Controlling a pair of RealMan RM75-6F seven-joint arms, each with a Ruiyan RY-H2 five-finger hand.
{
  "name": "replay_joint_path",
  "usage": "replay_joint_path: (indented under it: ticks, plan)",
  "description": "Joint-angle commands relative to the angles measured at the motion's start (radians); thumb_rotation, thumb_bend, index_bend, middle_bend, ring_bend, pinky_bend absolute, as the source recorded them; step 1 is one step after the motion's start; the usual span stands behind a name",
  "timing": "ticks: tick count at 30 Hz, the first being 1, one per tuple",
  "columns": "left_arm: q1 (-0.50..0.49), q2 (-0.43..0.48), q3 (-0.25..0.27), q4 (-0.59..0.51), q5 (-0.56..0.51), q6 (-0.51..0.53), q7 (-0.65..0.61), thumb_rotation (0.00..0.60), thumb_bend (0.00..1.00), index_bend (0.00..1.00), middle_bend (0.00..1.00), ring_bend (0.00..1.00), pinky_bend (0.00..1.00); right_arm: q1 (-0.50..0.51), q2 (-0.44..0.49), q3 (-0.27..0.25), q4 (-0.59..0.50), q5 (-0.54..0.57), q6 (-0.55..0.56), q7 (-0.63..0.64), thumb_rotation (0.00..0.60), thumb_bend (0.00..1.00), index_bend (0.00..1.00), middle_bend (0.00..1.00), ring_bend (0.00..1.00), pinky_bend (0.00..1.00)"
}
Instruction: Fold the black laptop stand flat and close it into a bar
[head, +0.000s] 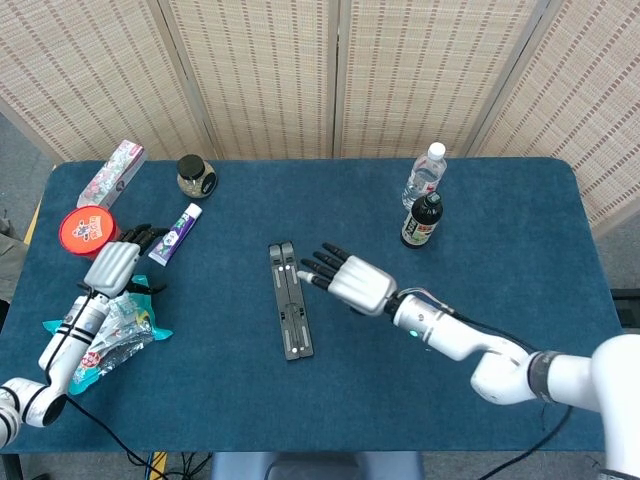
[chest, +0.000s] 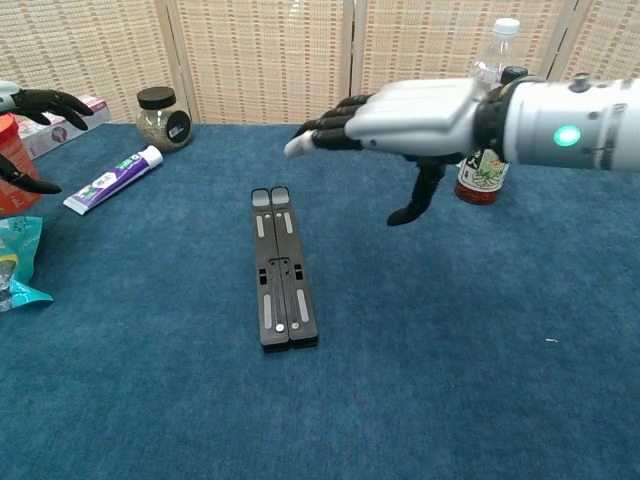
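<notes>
1. Your right hand (head: 352, 279) hangs above the blue felt-covered table (head: 480, 220) with its fingers stretched out and spread, thumb hanging down, and nothing in its hold. In the chest view it sits high in the frame (chest: 420, 115), clear of the cloth.
2. Just to the left of its fingertips lies the black folded laptop stand (head: 290, 300), not touched by the hand. It lies flat on the table near the middle, its two narrow bars pressed side by side into a single bar.
3. The stand's long axis runs roughly from the near edge to the far edge of the table, tilted a little so the far end leans toward your left. In the chest view (chest: 281, 272) the rounded ends point away from you and the squared end points toward you.
4. Your left hand (head: 112, 263) is at the table's left edge, fingers loosely apart and holding nothing, well apart from the stand.
5. Around the left hand you have a crinkled teal and clear plastic wrapper (head: 115, 335), a red round-lidded tub (head: 88, 230) and a white and purple toothpaste tube (head: 177, 232).
6. Further back on the left stand a small black-capped glass jar (head: 196, 176) and a pink patterned carton (head: 112, 172).
7. Behind your right hand, a dark bottle with a black cap (head: 422, 220) stands just in front of a clear plastic water bottle (head: 424, 175).
</notes>
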Motion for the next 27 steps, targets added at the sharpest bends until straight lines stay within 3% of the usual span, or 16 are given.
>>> replay_joint_path:
  ticks: [1, 13, 27]
  plan:
    - [0.029, 0.031, -0.001, -0.046, -0.012, 0.031, 0.038, 0.600, 0.11, 0.13, 0.18, 0.08, 0.10, -0.166, 0.123, 0.015, -0.161, 0.135, 0.151, -0.123, 0.600, 0.12, 0.00, 0.08, 0.00, 0.00]
    - [0.205, 0.145, 0.017, -0.264, -0.104, 0.184, 0.233, 0.600, 0.11, 0.15, 0.18, 0.08, 0.10, -0.490, 0.270, -0.048, -0.276, 0.160, 0.438, -0.114, 0.600, 0.12, 0.00, 0.12, 0.00, 0.00]
    - [0.431, 0.241, 0.075, -0.484, -0.090, 0.438, 0.350, 0.600, 0.11, 0.15, 0.18, 0.08, 0.10, -0.743, 0.306, -0.095, -0.279, 0.079, 0.597, -0.060, 0.600, 0.12, 0.00, 0.12, 0.00, 0.00]
